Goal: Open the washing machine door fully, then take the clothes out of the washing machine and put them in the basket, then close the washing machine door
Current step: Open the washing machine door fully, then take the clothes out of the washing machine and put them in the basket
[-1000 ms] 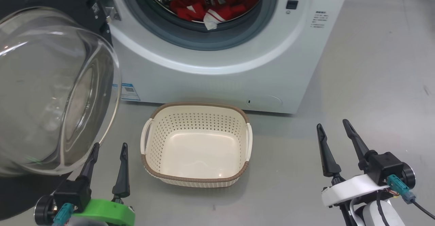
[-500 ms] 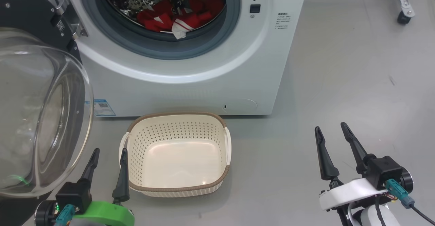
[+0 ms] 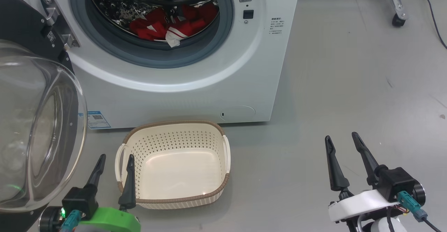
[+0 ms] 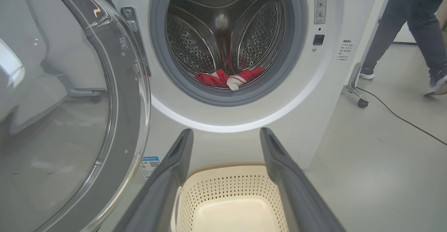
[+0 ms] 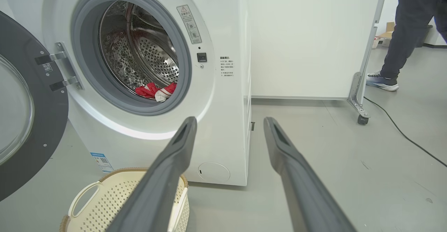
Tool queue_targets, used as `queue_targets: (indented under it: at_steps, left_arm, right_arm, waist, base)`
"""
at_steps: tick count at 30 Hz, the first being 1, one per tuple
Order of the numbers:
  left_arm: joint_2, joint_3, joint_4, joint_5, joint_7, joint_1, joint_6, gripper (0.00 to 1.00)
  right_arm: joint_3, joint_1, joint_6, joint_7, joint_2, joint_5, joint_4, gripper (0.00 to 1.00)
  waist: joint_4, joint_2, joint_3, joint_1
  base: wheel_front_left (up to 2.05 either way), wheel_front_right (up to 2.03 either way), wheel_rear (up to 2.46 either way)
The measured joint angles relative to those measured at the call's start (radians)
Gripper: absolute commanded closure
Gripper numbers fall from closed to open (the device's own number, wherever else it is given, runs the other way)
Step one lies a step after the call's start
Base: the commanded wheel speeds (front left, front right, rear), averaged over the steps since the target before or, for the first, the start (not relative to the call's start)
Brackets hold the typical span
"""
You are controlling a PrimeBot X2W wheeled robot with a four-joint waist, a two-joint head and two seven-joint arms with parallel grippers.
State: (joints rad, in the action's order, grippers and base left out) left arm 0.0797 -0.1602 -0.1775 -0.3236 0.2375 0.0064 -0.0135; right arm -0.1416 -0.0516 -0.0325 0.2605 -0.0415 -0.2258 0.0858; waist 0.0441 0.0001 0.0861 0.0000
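Left gripper [image 3: 116,155] and right gripper [image 3: 341,135] gape empty, clothes [image 3: 157,28] inside the washing machine [image 3: 174,99]

washing machine door [image 3: 35,127] open; red clothes [image 3: 153,28], perhaps several, in drum [image 3: 115,5].

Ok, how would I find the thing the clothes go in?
Find the big white washing machine with its round door swung open. On the grey floor right in front of it sits the basket. It is small, cream, full of little holes, with a brown rim, and nothing in it.
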Motion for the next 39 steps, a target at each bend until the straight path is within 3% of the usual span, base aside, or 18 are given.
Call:
queue_targets:
  at_steps: [39]
  left_arm:
    - [0.001,-0.013,-0.01,0.007,-0.018,0.001,-0.003,0.0]
  right_arm:
    - [-0.02,-0.023,0.024,0.0,0.001,-0.015,-0.021,0.0]
  waist:
    - [-0.027,0.0,-0.026,0.0]
  base:
    - [0.0,0.0,0.0]
